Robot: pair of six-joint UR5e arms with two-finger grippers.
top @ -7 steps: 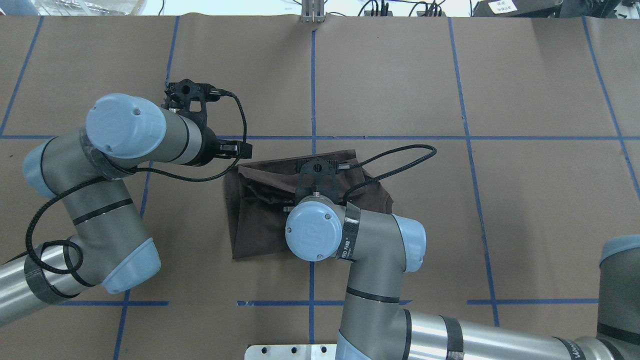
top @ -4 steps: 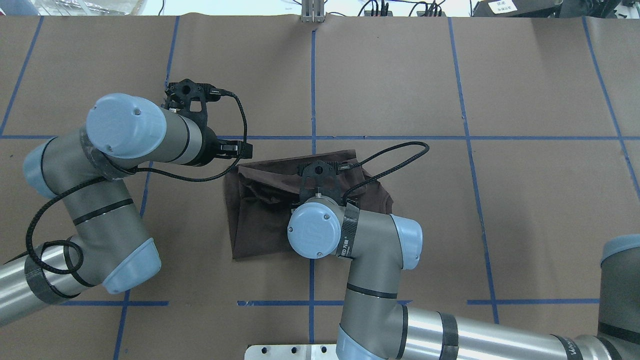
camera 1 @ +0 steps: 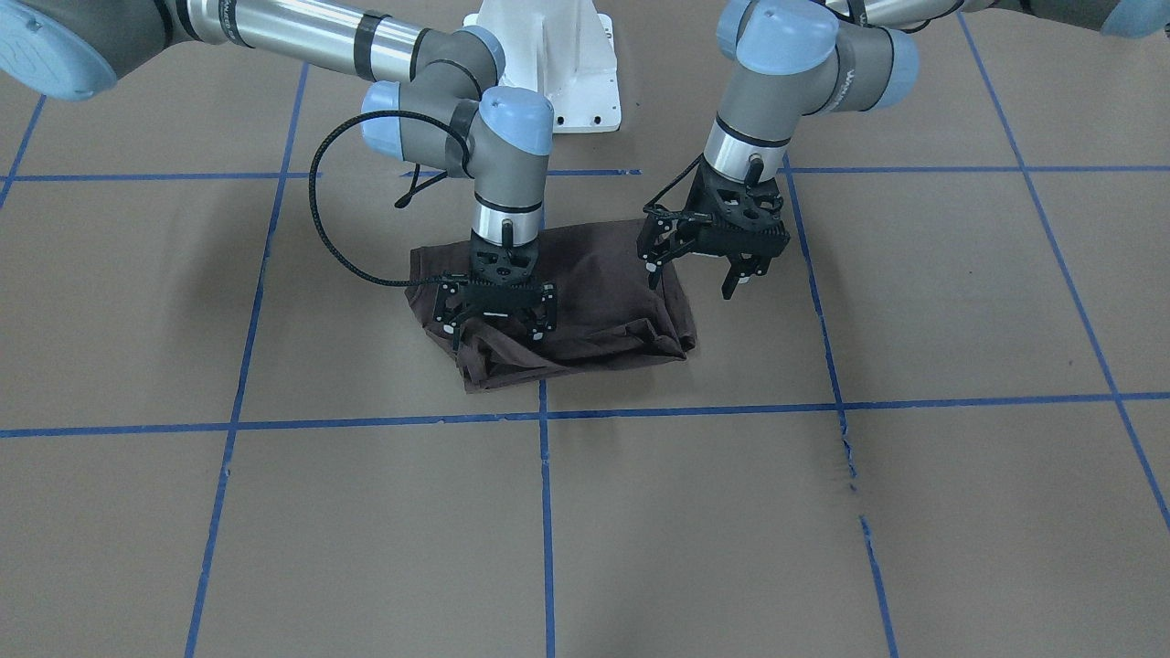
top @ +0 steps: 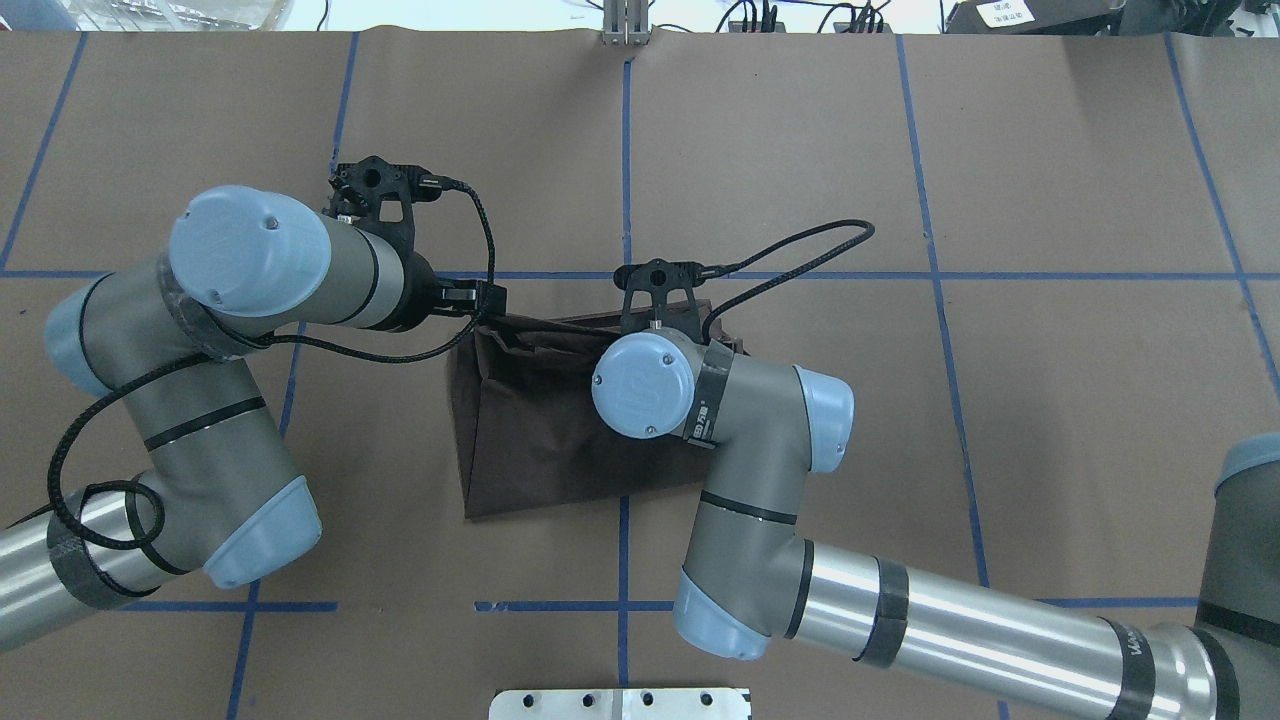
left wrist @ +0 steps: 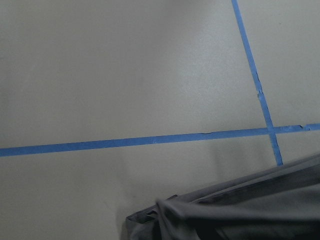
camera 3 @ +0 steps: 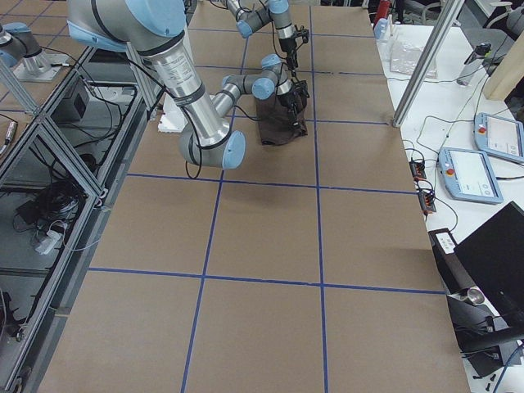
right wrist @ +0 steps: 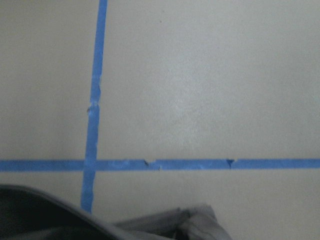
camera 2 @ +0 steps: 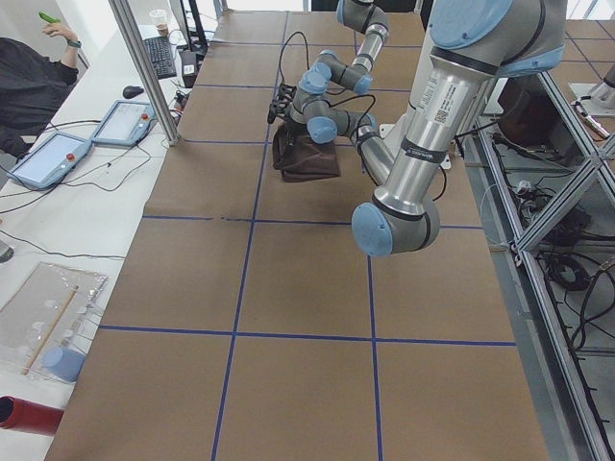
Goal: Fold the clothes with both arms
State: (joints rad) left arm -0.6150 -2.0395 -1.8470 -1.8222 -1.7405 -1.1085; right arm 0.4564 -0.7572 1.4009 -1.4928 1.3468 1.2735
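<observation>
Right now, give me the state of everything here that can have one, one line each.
Dark brown short-sleeved T-shirt: partly folded into a rumpled bundle, lying on the brown paper-covered table.
Black two-finger left claw: open, holding nothing, at the shirt's side edge.
Black two-finger right claw: looks open, lowered onto the shirt near the edge farthest from the robot.

Overhead, the right arm (top: 700, 400) covers the right tool (camera 1: 501, 331) and much of the T-shirt (top: 520, 430).
</observation>
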